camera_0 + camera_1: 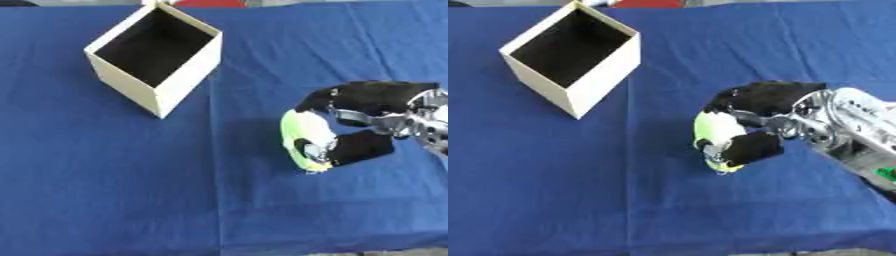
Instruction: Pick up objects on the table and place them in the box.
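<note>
- A lime-green and white rounded object [304, 134] sits right of centre on the blue-cloth bench [131, 190].
- The black right hand [754, 120] curls round it, fingers above, thumb below.
- An open cream cardboard box [162, 55], dark inside, stands well apart at far left.
- The left hand is out of sight.

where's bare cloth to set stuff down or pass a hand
Bare blue cloth fills the near half, left of the right hand, and the stretch between the open box and that hand. Crowded only at the right edge, where the hand curls round a white and yellow-green object.
</note>
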